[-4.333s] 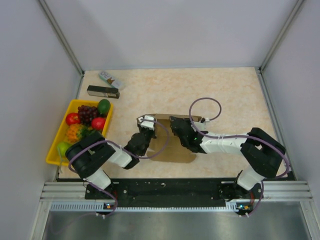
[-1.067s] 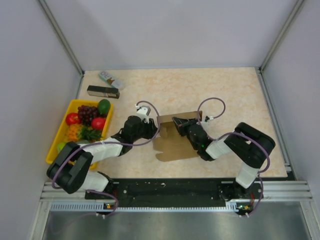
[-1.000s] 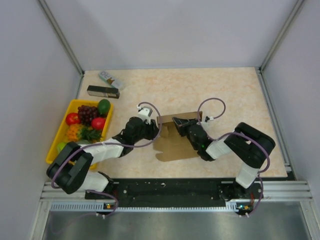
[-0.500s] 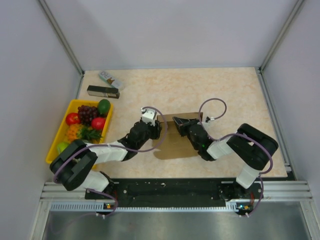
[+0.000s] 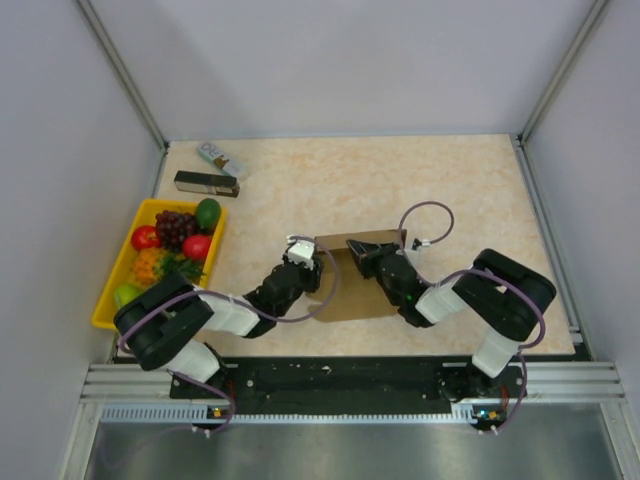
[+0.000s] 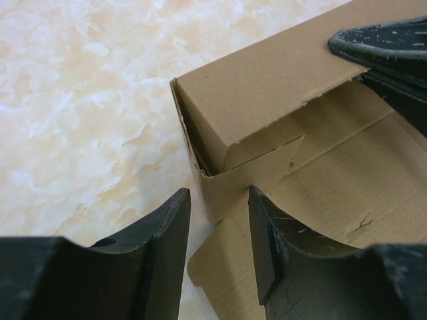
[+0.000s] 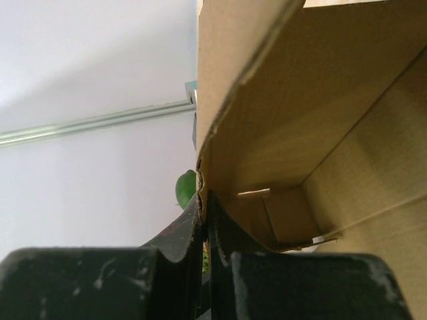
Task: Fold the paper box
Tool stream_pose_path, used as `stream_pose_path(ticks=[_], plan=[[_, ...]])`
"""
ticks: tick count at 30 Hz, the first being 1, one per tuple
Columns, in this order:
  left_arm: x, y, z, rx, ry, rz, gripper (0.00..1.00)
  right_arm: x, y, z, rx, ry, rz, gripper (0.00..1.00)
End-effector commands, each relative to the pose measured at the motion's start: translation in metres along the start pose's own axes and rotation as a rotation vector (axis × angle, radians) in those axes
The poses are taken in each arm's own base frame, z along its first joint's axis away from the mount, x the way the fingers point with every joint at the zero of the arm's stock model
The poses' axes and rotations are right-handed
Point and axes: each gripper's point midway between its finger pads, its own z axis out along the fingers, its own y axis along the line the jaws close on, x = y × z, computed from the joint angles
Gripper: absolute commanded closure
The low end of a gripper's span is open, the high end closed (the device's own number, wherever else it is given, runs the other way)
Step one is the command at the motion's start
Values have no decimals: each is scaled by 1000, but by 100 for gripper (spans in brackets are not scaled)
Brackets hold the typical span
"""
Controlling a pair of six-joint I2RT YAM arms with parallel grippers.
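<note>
The brown paper box (image 5: pixel 355 285) lies partly folded at the table's middle, one wall standing along its far side. My right gripper (image 5: pixel 358 254) is shut on that standing wall, and the right wrist view shows the fingers pinching its edge (image 7: pixel 204 212) with the box's hollow inside (image 7: pixel 300 133) beyond. My left gripper (image 5: pixel 306 266) is at the box's left end. In the left wrist view it (image 6: pixel 217 230) is open, and the box corner (image 6: pixel 267 100) and a loose rounded flap (image 6: pixel 230 267) lie between and just beyond its fingers.
A yellow tray (image 5: pixel 104 318) of fruit stands at the left edge. A slim black box (image 5: pixel 206 183) and a small white packet (image 5: pixel 221 158) lie at the far left. A green fruit (image 7: pixel 186 189) shows past the box wall.
My left gripper has moved nearer and to the right, onto the box's left end. My right gripper has stayed shut on the standing wall. The box has shifted slightly.
</note>
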Motion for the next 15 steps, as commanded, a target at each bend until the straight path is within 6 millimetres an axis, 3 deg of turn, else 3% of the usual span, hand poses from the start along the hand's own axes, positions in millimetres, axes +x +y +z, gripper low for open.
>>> stream_pose_path(ticks=[1,8,15], plan=[[-22,3,3,-59,-132,4,54,6,-2,-4,11,2,5,100],[-39,5,10,-127,-252,-30,55,10,-2,-5,25,6,30,100],[-39,7,15,-177,-262,6,56,8,1,-7,19,-3,48,100]])
